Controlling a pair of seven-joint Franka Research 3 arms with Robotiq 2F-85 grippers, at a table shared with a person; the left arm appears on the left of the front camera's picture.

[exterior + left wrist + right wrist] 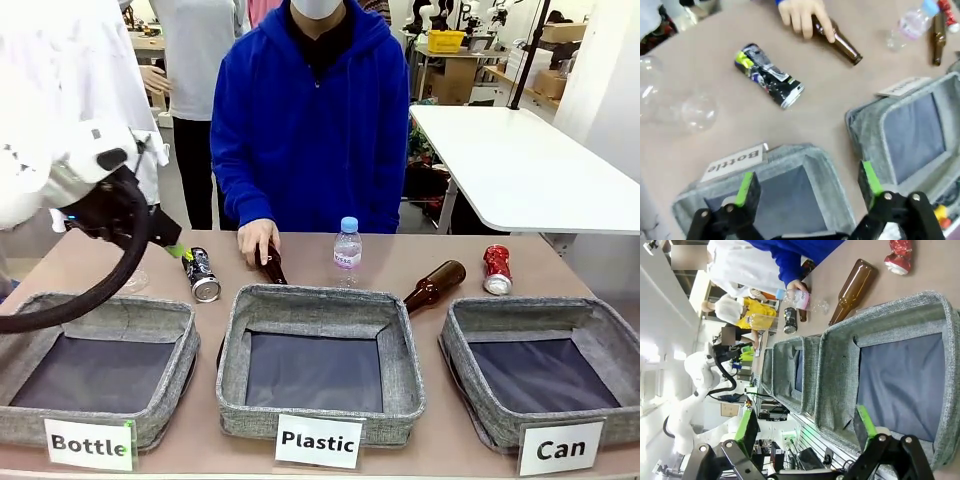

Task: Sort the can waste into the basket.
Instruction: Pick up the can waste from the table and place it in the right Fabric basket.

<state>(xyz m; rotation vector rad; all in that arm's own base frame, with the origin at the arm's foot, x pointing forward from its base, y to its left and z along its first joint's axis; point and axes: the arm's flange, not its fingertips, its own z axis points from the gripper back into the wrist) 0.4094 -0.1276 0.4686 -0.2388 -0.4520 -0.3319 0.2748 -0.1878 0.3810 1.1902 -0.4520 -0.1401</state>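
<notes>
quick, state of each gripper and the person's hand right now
Left gripper: open, empty.
Right gripper: open, empty.
Person's hand: on a brown bottle.

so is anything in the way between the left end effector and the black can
Nothing visible. The open left end effector hangs above the Bottle basket, and the black can lies on bare table beyond its rim. The person's hand rests on a brown bottle past the can.
</notes>
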